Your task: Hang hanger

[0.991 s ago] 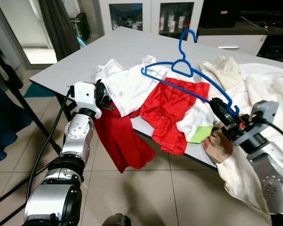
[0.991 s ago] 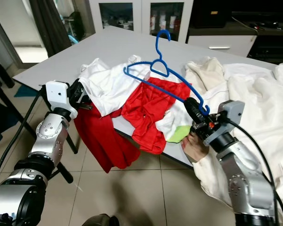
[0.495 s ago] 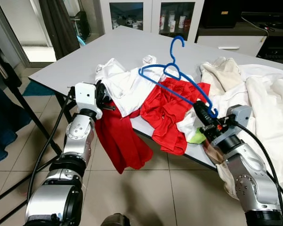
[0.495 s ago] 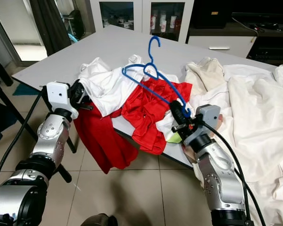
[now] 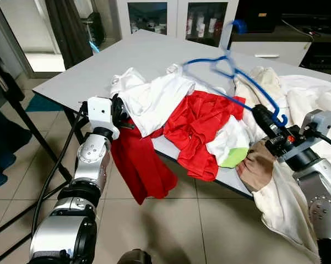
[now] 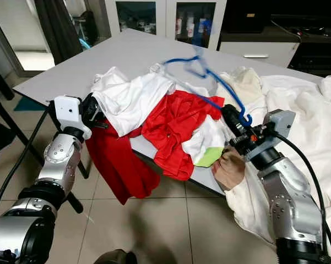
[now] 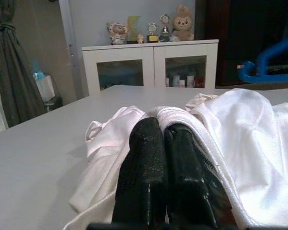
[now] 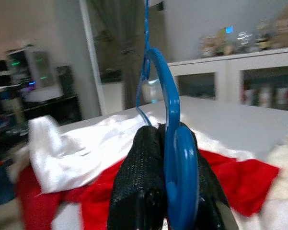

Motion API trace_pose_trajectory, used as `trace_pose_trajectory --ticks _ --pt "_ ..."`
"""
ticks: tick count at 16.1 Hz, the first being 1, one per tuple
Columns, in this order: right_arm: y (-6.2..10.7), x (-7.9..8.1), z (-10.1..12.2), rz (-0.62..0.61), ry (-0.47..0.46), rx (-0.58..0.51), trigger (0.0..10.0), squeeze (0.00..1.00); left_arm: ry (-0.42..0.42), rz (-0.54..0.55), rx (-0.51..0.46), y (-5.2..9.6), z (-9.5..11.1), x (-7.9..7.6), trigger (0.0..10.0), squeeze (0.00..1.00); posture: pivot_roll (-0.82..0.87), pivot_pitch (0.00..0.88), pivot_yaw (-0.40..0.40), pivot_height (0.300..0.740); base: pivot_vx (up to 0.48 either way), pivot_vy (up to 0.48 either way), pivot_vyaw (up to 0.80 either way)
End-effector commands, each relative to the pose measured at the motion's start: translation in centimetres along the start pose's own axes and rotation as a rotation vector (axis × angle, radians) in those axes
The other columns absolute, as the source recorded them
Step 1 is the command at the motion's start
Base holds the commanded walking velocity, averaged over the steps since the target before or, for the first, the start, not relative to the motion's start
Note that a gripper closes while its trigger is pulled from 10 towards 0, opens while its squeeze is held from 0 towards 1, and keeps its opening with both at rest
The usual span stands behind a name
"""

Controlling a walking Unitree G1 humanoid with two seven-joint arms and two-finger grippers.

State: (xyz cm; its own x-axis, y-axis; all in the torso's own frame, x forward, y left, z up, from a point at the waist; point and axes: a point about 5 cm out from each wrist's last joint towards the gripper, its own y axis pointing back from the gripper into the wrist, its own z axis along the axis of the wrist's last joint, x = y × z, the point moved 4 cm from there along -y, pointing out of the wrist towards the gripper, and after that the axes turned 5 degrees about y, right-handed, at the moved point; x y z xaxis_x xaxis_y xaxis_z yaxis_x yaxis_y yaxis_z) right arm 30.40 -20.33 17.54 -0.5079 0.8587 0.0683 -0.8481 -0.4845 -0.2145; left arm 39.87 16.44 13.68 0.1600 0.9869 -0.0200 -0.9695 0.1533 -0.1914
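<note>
At three o'clock of the clothes pile, the blue hanger is clamped by its end in the right gripper and lifted off the counter, free for carrying; the left gripper is clenched against a white shirt

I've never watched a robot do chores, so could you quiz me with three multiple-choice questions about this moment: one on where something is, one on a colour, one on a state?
1. Where is the red garment?
A. On the floor
B. In the clothes pile on the grey table, draped partly over its near edge
C. Inside the cabinet

2. What colour is the hanger?
A. Blue
B. Green
C. Black

3. What is the right hand doing?
A. Hanging open and idle
B. Shut on the hanger's end
C. Holding a cup

Answers:
1 B: the red cloth lies among white clothes on the tabletop and spills over the edge.
2 A: its plastic frame is plainly blue.
3 B: the right wrist view shows the black fingers closed around the blue end.
</note>
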Motion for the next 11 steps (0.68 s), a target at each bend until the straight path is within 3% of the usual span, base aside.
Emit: trace_pose_trajectory --ticks 1,6,9,11 --pt "0.3 1.4 0.2 0.104 -0.009 0.029 10.0 0.0 -0.007 0.013 0.013 0.3 -0.4 0.4 10.0 0.0 0.09 0.0 0.037 0.74 0.0 0.0 0.0" --pt "2.7 2.0 0.4 0.254 -0.009 0.169 10.0 0.0 -0.011 0.025 0.009 -0.2 0.2 0.9 10.0 0.0 0.09 0.0 0.043 0.74 0.0 0.0 0.0" --pt "3.1 2.6 0.0 0.293 0.012 0.225 10.0 0.0 -0.03 0.019 0.006 -0.3 0.4 1.0 10.0 0.0 0.08 0.0 0.045 0.74 0.0 0.0 0.0" --pt "2.7 2.3 -0.5 0.255 0.05 0.25 10.0 0.0 -0.028 0.016 0.011 -0.3 0.3 1.0 10.0 0.0 0.08 0.0 0.045 0.74 0.0 0.0 0.0"
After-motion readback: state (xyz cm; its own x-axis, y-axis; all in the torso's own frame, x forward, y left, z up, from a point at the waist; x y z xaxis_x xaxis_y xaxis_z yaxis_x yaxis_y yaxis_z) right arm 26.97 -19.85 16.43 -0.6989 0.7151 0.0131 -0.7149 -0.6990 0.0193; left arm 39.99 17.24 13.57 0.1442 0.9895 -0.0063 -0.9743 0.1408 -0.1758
